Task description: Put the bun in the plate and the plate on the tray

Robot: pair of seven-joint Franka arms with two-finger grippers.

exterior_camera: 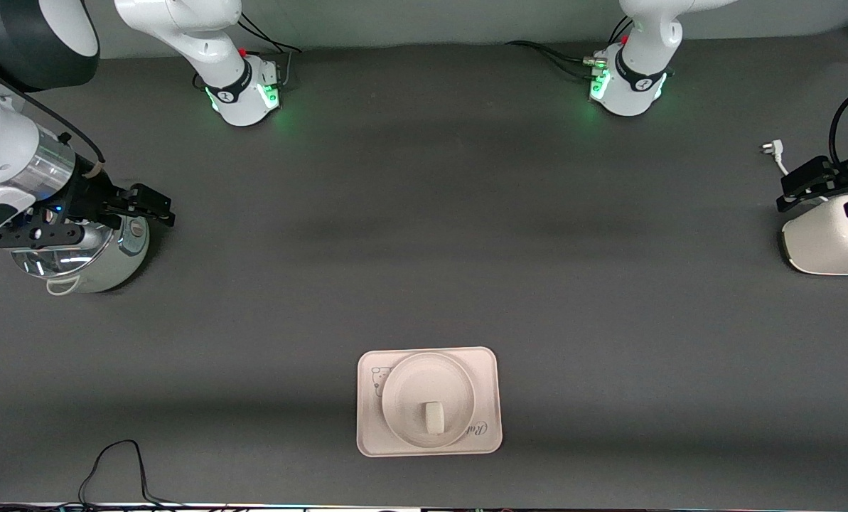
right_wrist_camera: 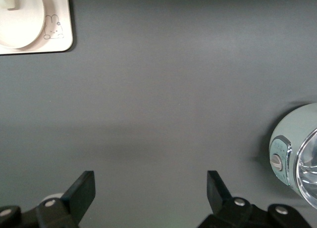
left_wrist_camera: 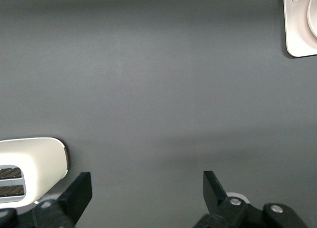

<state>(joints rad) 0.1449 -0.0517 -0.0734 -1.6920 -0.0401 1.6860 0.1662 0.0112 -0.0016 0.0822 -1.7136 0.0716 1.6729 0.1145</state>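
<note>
Both grippers spread and empty; the bun sits in the plate on the tray.

We see the right gripper with fingers spread wide, holding nothing, over a pale green cooker at the right arm's end of the table. The left gripper is likewise spread and empty over a white toaster at the left arm's end. Well apart from both, near the front camera, the bun lies in the plate, which rests on the tray.
</note>
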